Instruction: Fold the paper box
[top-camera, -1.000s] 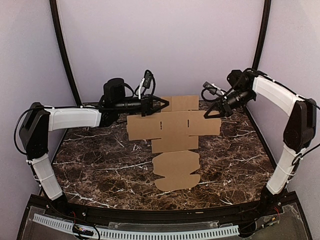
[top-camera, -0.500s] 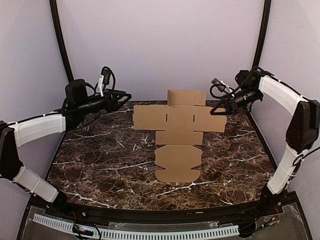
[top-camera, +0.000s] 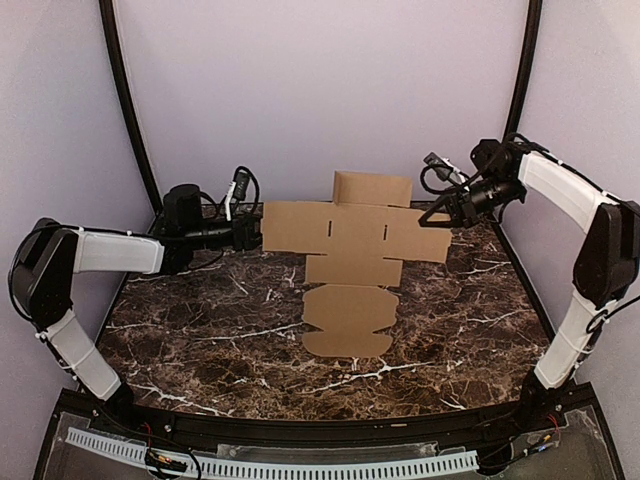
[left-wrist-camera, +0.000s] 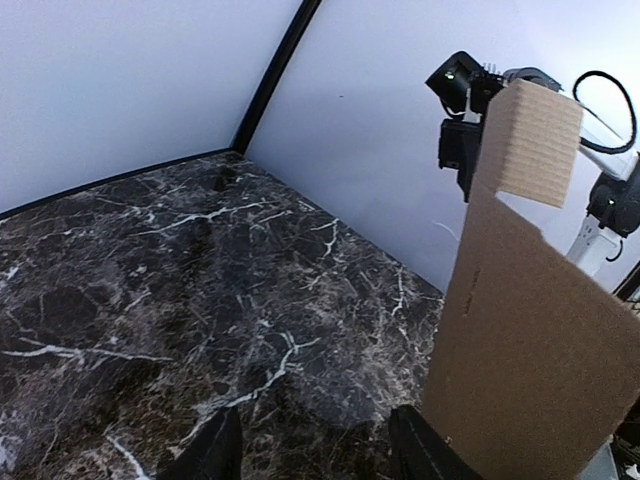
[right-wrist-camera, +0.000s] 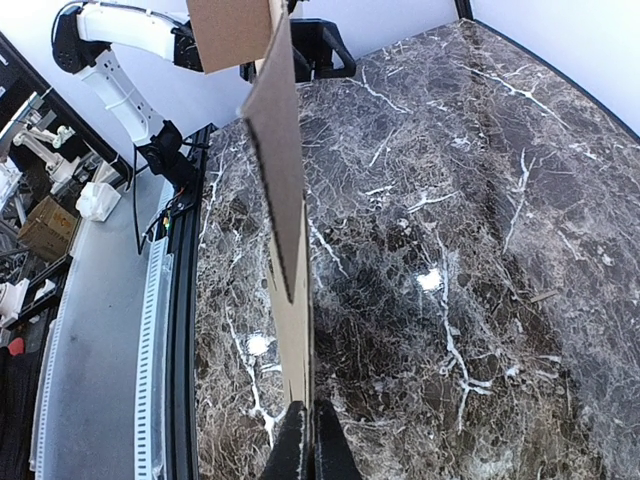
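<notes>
Nothing to read out here, folks: the brown paper box (top-camera: 350, 242) shows bare cardboard without print, and no legible word, number or logo turns up on the marble table (top-camera: 200, 330) or the white arm (top-camera: 112, 252) in any view.

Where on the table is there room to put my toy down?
The marble table is bare on the left, from the left gripper down to the near edge, and on the right, below the right gripper. The middle and back are crowded by the paper box and both grippers.
</notes>
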